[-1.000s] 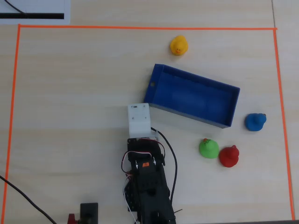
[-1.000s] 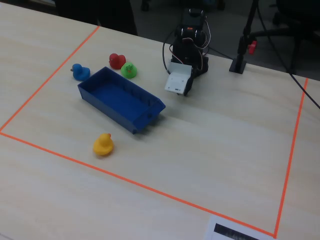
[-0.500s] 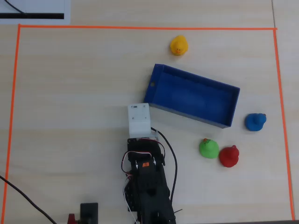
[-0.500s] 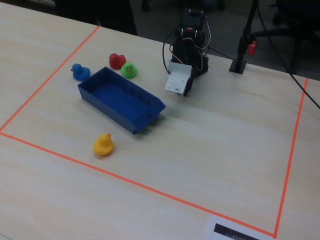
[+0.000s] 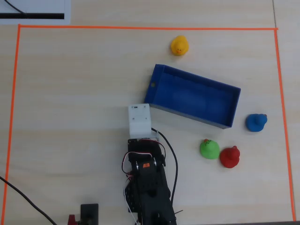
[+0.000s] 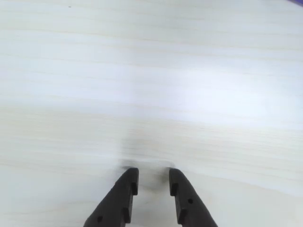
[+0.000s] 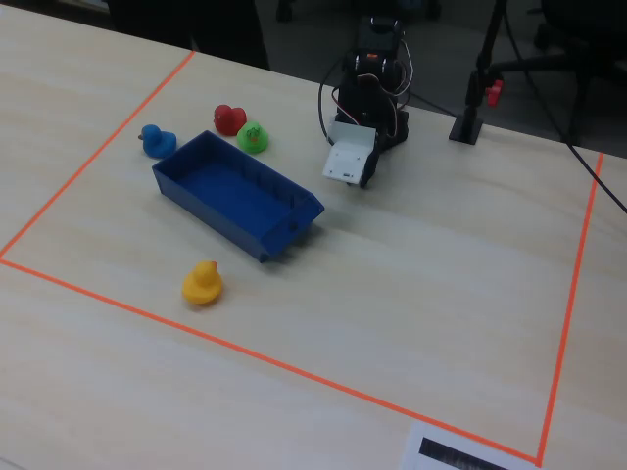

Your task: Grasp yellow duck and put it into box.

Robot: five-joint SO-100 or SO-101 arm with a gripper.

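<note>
No movement since before: rounded yellow duck (image 5: 179, 45) upright, orange-beaked, outside box (image 5: 165, 82).

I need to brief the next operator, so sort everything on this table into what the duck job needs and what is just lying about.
For the job:
- yellow duck
- blue box, nothing in it
- gripper, slightly parted, holding nothing

Lying about:
- green duck
- red duck
- blue duck
- orange tape border
</note>
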